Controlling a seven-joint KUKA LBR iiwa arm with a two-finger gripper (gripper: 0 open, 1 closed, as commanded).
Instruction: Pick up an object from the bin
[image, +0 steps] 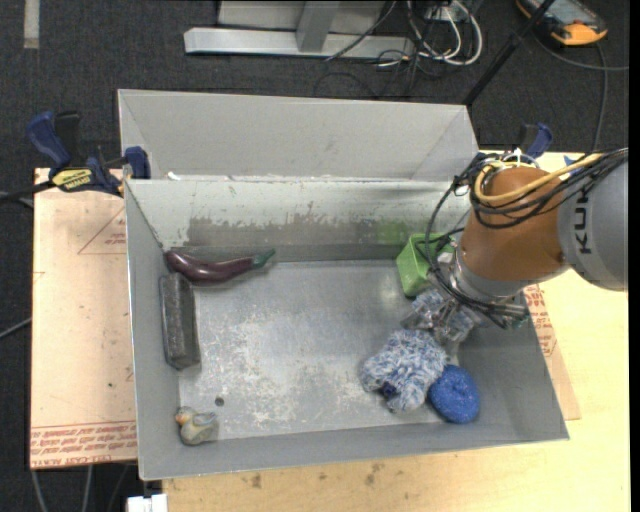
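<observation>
Hanging in the frame's lower right, the gripper meets the top edge of a blue-white knitted cloth beside a blue ball; open or closed, I cannot tell. Nothing looks lifted yet: grasping and raising remain.

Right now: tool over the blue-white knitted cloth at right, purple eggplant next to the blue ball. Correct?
No. Camera view: the purple eggplant lies far left by the back wall, away from the blue ball. The tool is over the knitted cloth at right.
</observation>
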